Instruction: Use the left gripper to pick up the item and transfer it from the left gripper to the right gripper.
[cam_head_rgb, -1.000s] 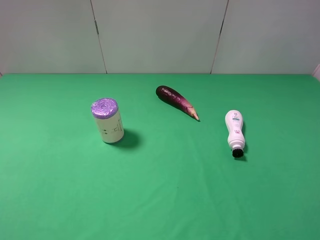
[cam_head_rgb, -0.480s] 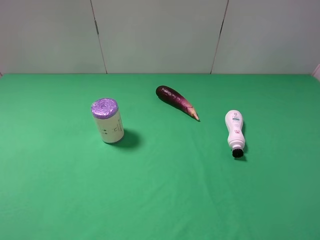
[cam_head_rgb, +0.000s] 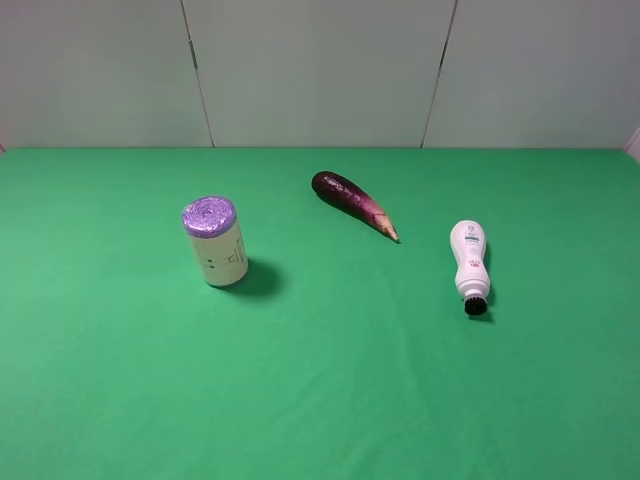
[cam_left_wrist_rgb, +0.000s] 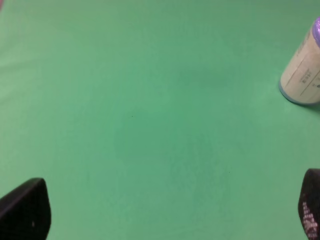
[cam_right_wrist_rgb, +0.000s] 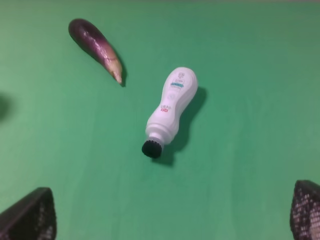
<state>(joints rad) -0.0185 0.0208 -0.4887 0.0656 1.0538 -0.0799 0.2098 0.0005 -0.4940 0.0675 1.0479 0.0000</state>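
The item, a slim white bottle (cam_head_rgb: 469, 262) with a black cap, lies on its side on the green table, right of centre, cap toward the front. It also shows in the right wrist view (cam_right_wrist_rgb: 171, 107). My left gripper (cam_left_wrist_rgb: 165, 210) is open and empty over bare cloth; only its two black fingertips (cam_left_wrist_rgb: 25, 210) show at the frame's edges. My right gripper (cam_right_wrist_rgb: 172, 210) is open and empty, short of the bottle, with fingertips (cam_right_wrist_rgb: 30, 215) far apart. Neither gripper shows in the exterior high view.
A cream can (cam_head_rgb: 215, 242) with a purple top stands upright at left of centre, also in the left wrist view (cam_left_wrist_rgb: 303, 75). A dark purple eggplant (cam_head_rgb: 353, 202) lies behind the bottle, also in the right wrist view (cam_right_wrist_rgb: 95, 47). Grey wall panels stand behind the table.
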